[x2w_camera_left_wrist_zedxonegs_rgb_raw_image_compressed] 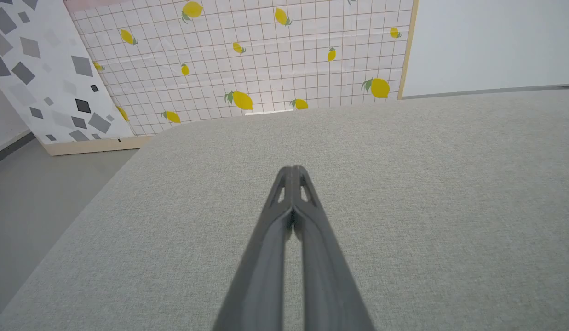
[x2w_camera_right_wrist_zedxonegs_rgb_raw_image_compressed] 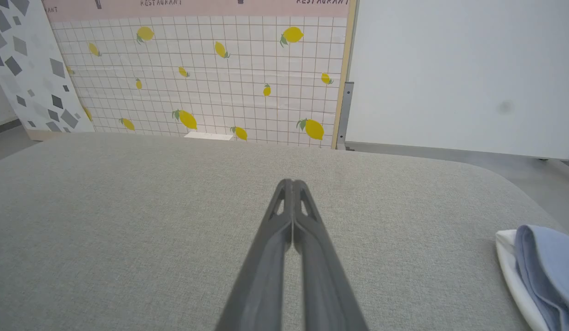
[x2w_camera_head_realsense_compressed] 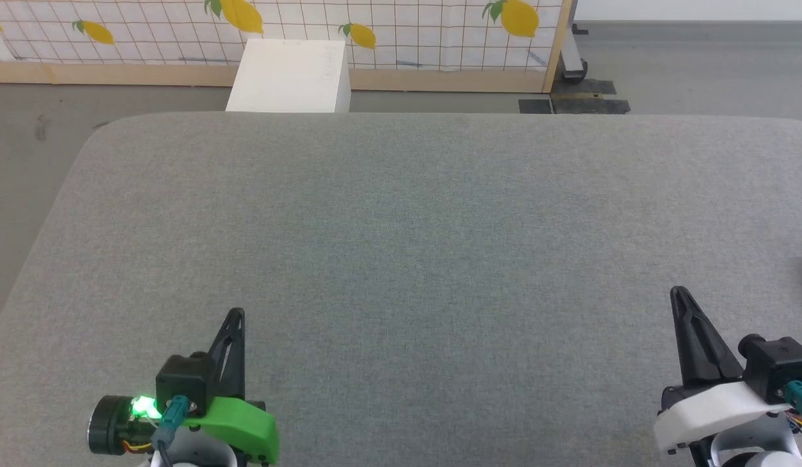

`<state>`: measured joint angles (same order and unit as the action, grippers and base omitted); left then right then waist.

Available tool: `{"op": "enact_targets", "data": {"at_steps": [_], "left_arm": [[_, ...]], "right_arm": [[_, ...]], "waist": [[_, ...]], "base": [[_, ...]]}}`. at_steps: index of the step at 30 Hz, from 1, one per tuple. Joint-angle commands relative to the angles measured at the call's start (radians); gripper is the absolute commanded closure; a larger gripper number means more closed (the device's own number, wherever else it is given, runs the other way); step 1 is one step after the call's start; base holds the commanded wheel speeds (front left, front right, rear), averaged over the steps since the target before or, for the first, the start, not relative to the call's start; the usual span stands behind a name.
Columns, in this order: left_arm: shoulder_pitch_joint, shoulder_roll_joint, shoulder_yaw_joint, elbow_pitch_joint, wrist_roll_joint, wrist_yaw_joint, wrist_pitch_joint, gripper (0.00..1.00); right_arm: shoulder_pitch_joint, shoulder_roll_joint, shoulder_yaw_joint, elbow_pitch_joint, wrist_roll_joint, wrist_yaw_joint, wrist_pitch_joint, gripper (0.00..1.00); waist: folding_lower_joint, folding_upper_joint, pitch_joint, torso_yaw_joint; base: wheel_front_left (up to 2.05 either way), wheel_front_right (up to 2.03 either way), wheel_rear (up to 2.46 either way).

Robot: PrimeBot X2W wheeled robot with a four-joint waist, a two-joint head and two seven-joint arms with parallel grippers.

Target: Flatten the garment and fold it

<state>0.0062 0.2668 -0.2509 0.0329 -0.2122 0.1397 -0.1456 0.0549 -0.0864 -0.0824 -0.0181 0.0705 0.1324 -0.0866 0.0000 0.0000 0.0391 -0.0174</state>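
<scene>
Garment (x2w_camera_right_wrist_zedxonegs_rgb_raw_image_compressed: 547,269) apart, right of right end effector (x2w_camera_right_wrist_zedxonegs_rgb_raw_image_compressed: 292,184)

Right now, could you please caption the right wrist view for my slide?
Right gripper shut over grey padded table; light blue garment at right edge.

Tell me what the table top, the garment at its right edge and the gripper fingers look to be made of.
Table top: grey woven fabric, matte; a fine flecked weave shows. Garment: soft light blue cloth with a white part, probably knit; it lies in limp rounded folds. Fingers: dark matte plastic, apparently; moulded cut-outs near the tips.
</scene>
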Motion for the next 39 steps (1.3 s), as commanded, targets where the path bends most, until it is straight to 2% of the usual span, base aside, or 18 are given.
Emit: {"op": "enact_targets", "data": {"at_steps": [1, 39], "left_arm": [[-0.002, -0.011, 0.01, -0.003, 0.012, -0.009, 0.005, 1.0], [-0.004, -0.097, 0.11, -0.016, 0.095, -0.063, 0.063, 1.0]], "right_arm": [[-0.014, 0.005, 0.004, 0.002, -0.007, 0.0, 0.004, 1.0], [-0.031, 0.018, 0.037, 0.009, -0.034, -0.001, 0.038, 1.0]], "waist": [[0.0, 0.0, -0.001, 0.0], [0.0, 0.0, -0.017, 0.007]], "base": [[0.0, 0.0, 0.0], [0.0, 0.0, 0.0]]}}
